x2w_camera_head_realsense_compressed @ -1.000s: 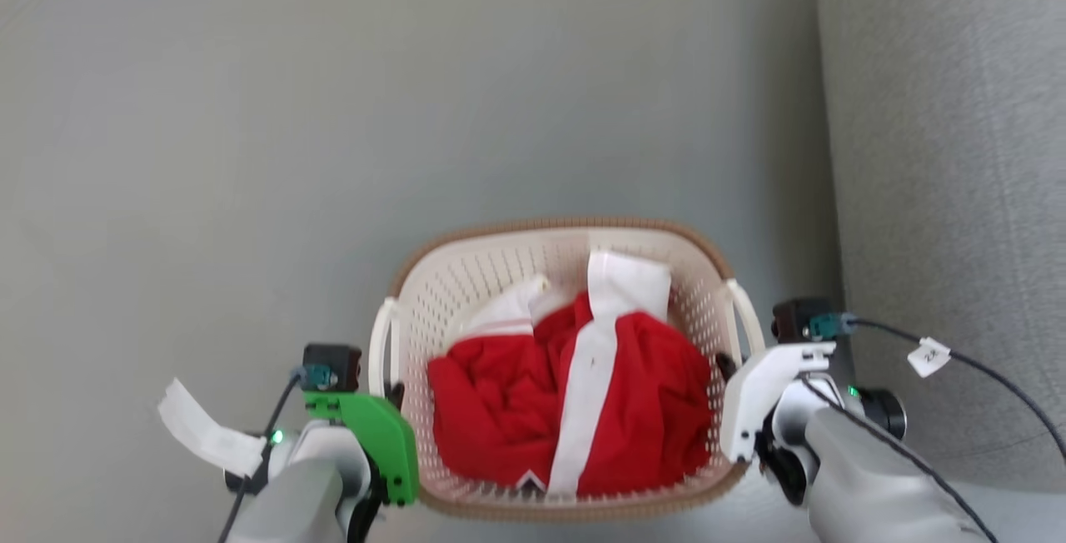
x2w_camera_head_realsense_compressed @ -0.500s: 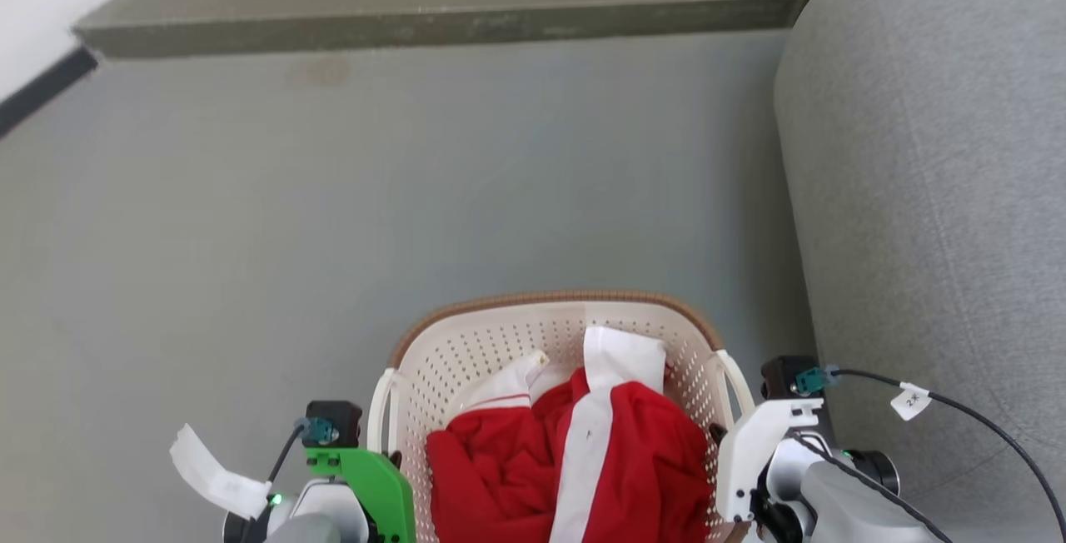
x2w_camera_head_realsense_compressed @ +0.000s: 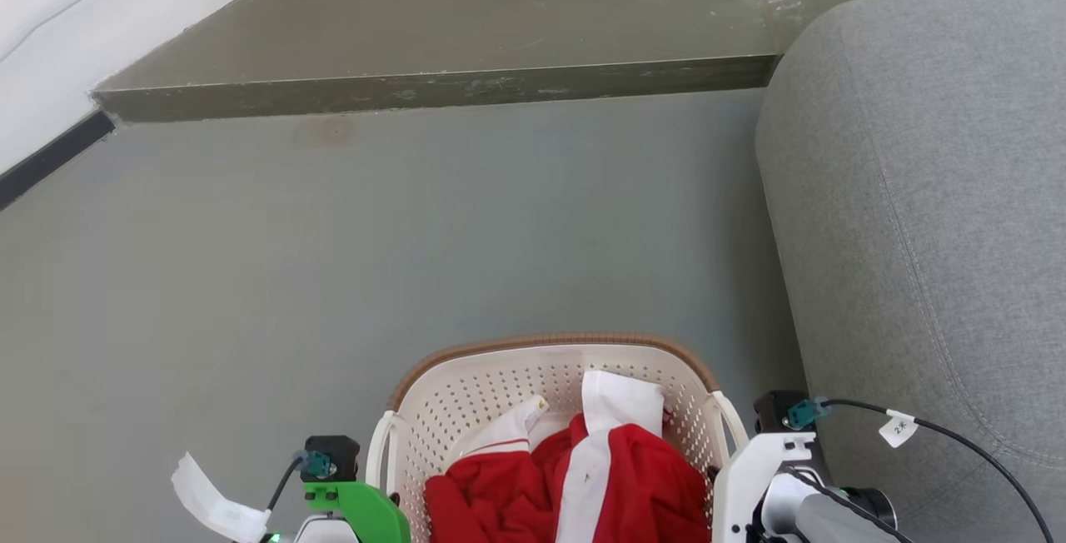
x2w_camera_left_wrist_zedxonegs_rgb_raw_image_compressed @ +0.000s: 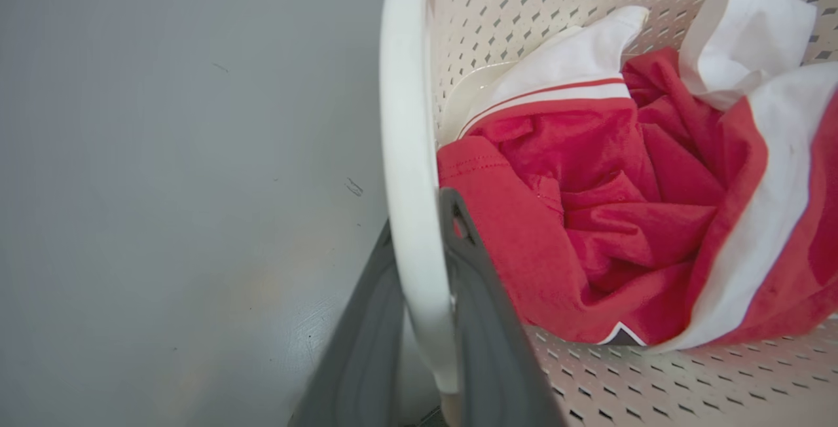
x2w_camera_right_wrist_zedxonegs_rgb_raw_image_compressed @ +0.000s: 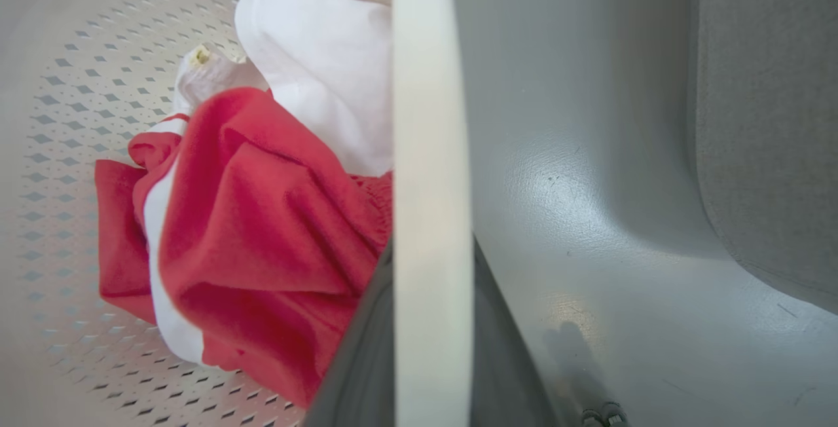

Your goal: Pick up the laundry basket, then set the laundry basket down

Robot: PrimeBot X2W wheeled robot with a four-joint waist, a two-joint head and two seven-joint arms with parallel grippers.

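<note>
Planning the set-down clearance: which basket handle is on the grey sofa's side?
The right handle, between the fingers of the right gripper: the sofa lies just beyond it. The left handle, in the left gripper, has bare floor beside it.

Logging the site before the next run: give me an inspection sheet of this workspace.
Surface: smooth grey floor.
Job's things: laundry basket, holding a red-and-white garment.
Clutter: nothing seen.
Tools: left tool closed on the basket's left handle; right tool closed on its right handle.
Cables: black cable with white tag at the right wrist; another at the left.
Surroundings: grey sofa on the right, raised step ahead.
</note>
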